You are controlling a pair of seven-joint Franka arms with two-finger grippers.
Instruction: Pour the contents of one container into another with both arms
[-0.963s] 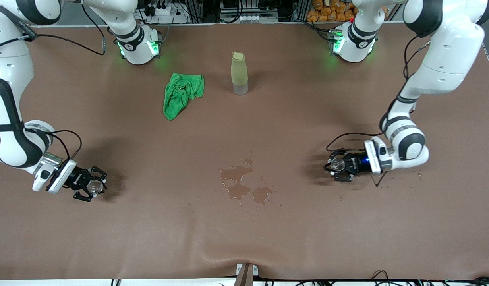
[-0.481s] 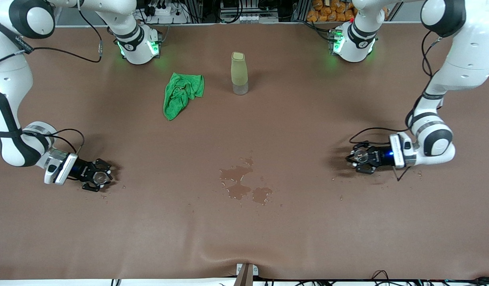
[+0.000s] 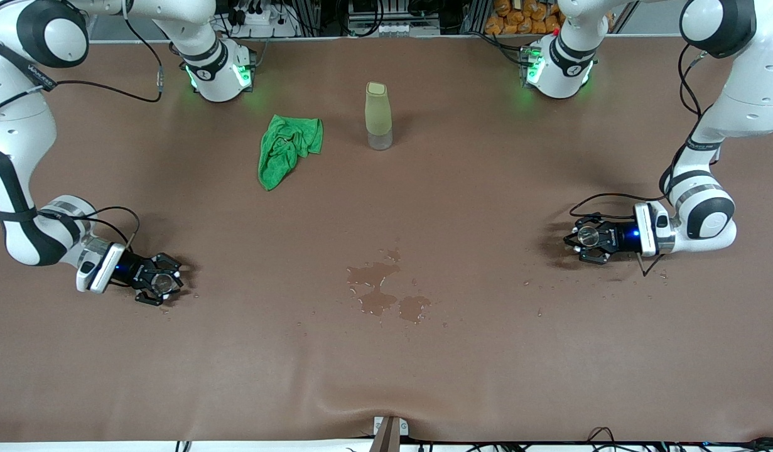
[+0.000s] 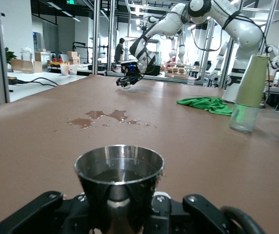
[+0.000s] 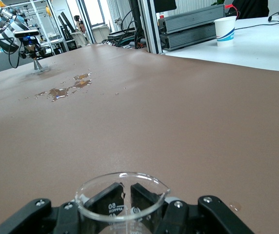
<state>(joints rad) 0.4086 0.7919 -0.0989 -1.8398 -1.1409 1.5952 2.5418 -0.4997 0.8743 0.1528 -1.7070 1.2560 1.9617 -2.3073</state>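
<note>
Two cups are gripped: your left gripper (image 3: 588, 237) pinches a steel cup (image 4: 119, 171), the right gripper (image 3: 162, 285) a beaker (image 5: 122, 194), low at the table's ends. Next, let go of them there.

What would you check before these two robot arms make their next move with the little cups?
1. Left gripper shut on the metal cup: ok.
2. Right gripper shut on the glass beaker: ok.
3. Metal cup upright, liquid inside: ok.
4. Glass beaker holding any liquid: cannot tell.
5. Table dry between the arms: not ok, a puddle lies there.
6. Green cloth and bottle clear of both arms: ok.
</note>
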